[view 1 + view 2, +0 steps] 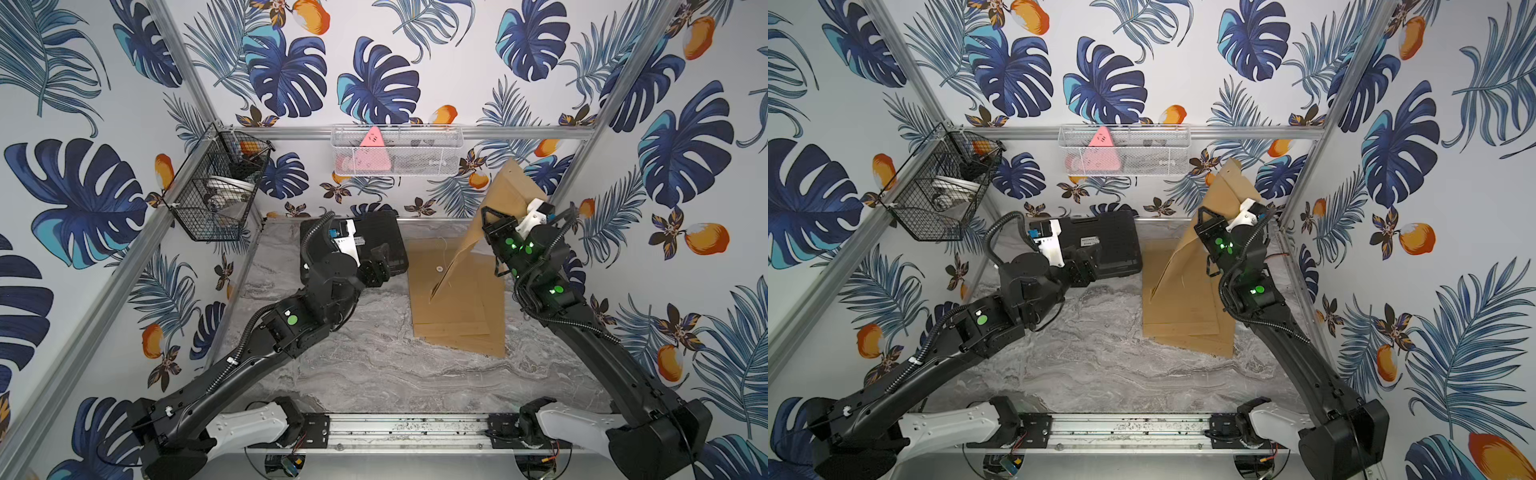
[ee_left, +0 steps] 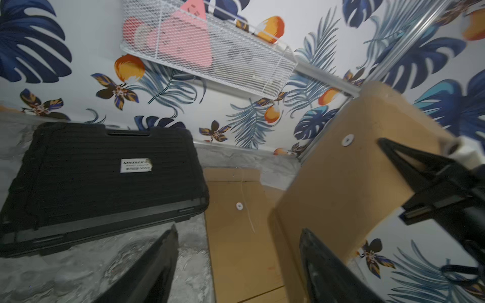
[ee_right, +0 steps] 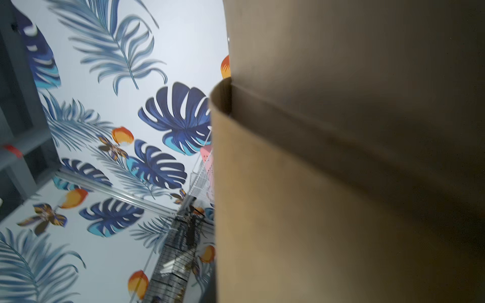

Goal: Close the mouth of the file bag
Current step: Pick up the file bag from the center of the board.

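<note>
The right gripper (image 1: 487, 220) has its fingers pinched together on the edge of a brown file bag (image 1: 463, 253), holding it raised and tilted at the back right of the marble table (image 1: 374, 374). The bag's lower corner hangs over a stack of flat file bags (image 1: 453, 316); whether it touches them cannot be told. In the right wrist view the bag's mouth (image 3: 221, 97) gapes open, with the flap (image 3: 341, 39) standing straight above it. The left gripper (image 2: 238, 230) hovers by a black case (image 1: 390, 232), apart from the raised bag, its fingers spread wide with nothing held between them
</note>
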Action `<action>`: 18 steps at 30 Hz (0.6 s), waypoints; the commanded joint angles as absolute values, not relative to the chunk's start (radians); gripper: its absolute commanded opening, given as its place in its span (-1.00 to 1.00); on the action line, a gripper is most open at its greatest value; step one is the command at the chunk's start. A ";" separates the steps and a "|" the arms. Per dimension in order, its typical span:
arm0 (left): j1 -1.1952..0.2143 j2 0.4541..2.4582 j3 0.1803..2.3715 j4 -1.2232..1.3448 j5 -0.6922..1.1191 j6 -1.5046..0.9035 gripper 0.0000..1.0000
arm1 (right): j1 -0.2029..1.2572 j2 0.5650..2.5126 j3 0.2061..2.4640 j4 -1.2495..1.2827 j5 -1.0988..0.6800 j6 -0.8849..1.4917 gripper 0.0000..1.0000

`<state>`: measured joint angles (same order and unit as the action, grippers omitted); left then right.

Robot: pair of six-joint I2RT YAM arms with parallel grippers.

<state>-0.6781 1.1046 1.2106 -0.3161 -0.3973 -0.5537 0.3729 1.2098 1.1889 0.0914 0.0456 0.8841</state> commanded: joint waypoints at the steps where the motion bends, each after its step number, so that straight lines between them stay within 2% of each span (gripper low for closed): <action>1: -0.575 1.161 1.233 -0.400 -0.078 -0.534 0.55 | 0.374 1.249 1.288 -0.148 -0.126 0.525 -1.00; 6: -0.398 1.234 1.188 -0.204 0.259 -0.540 0.61 | 0.391 1.316 1.450 -0.416 -0.175 0.277 -1.00; 10: -0.309 1.263 1.155 -0.083 0.390 -0.558 0.66 | 0.449 1.357 1.551 -0.608 -0.073 0.124 -1.00; 11: -0.298 1.270 1.153 -0.077 0.401 -0.554 0.67 | 0.492 1.356 1.556 -0.626 -0.030 0.098 -1.00; 15: -0.254 1.288 1.106 0.043 0.483 -0.592 0.71 | 0.506 1.316 1.519 -0.610 0.043 0.031 -1.00; 18: -0.226 1.334 1.058 0.211 0.605 -0.705 0.76 | 0.506 1.288 1.508 -0.589 0.024 -0.012 -1.00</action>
